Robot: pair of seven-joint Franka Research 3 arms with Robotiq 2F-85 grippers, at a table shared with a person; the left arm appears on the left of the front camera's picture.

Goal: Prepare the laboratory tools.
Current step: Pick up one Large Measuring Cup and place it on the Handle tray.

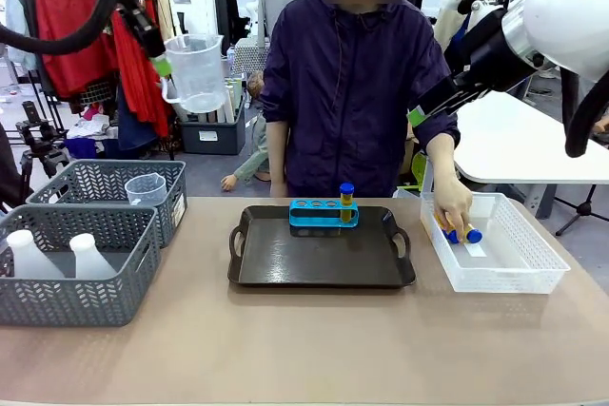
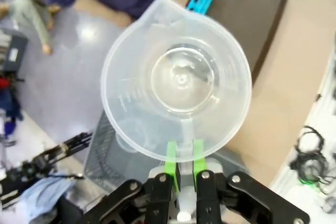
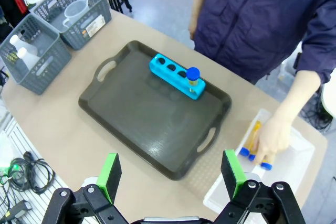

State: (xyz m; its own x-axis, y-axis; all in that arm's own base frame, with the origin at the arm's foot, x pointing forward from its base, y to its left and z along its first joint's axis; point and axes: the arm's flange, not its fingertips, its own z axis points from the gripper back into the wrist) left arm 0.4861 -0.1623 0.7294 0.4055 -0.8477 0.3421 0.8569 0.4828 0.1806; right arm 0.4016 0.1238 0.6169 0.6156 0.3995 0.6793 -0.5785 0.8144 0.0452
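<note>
Table point(image 1: 304, 349), hand point(image 1: 455, 208) half-hiding tubes point(image 1: 469, 234), beaker point(image 1: 195, 73) aloft

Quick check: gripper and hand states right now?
Left gripper: closed, holding the measuring beaker by its handle.
Right gripper: open, empty.
Person's hand: on blue-capped tubes in the white bin; grasp cannot be told.

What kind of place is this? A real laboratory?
Probably a robot test room, not a real laboratory: red clothes hang behind, a tripod stands nearby, the left gripper holds a beaker.
</note>
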